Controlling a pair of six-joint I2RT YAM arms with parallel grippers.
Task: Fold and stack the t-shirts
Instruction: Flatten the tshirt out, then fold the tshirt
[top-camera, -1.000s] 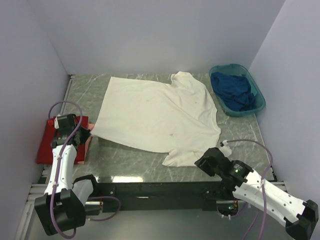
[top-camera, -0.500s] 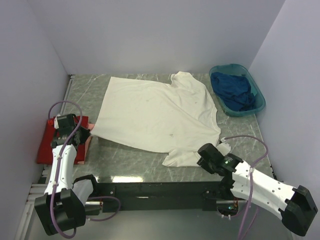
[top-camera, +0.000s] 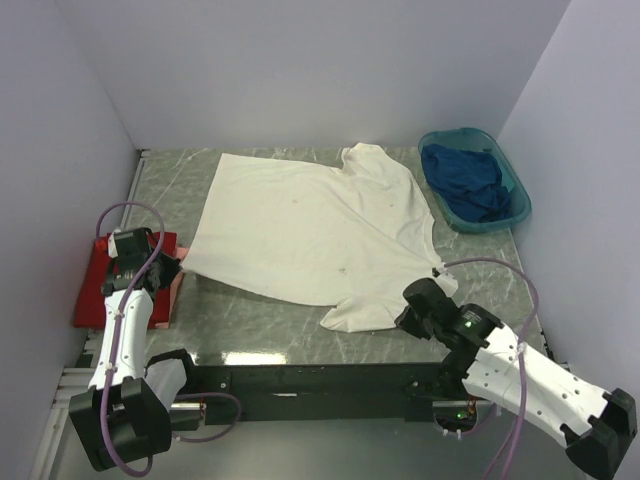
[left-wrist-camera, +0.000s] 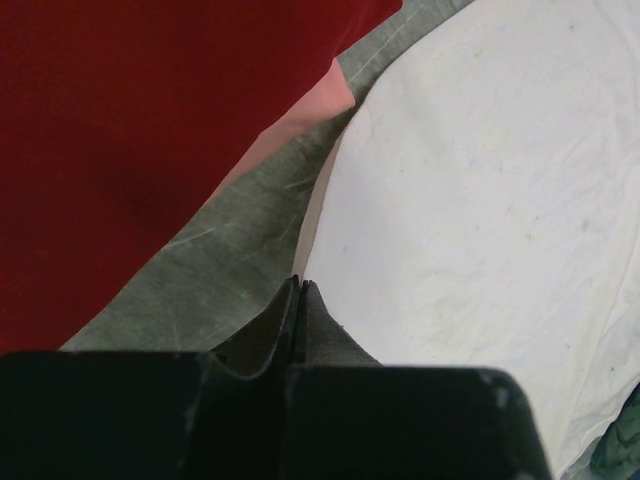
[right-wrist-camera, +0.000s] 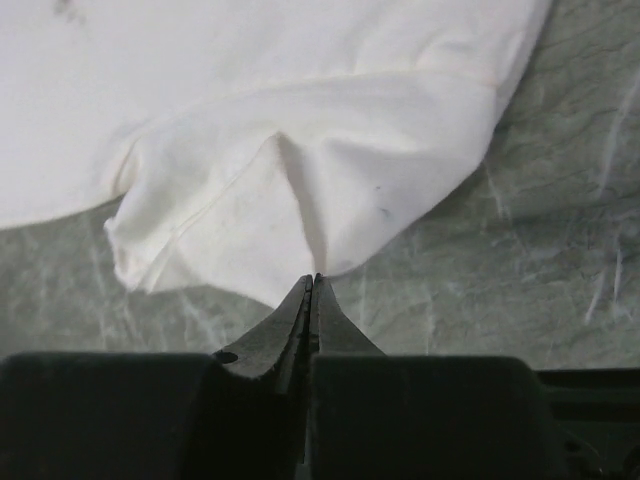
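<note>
Okay, so both my grippers are pinched fully closed on the same cream shirt (top-camera: 310, 225). My left gripper (top-camera: 181, 262) has the near-left corner of its hem; in the left wrist view the fingertips meet right at the edge of the white cloth. My right gripper (top-camera: 402, 318) has the edge of the near sleeve, and in the right wrist view the fabric puckers into a little ridge running straight to the closed tips.

The shirt lies spread flat across the middle of the desk (top-camera: 250, 320). Its long axis runs roughly left to right, a bit diagonal. The hem is at the left end, and the neck opening sits at the right end, pointing toward the basin. All I can make out on the fabric is a few faint specks.

The red shirt (top-camera: 93, 288) sits folded at the left edge of the desk, just beside my left gripper. One pale inside corner shows next to the cream hem. The blue shirt (top-camera: 465, 185) is bunched up in the teal basin (top-camera: 512, 185) at the far right corner, well apart from the other two.
</note>
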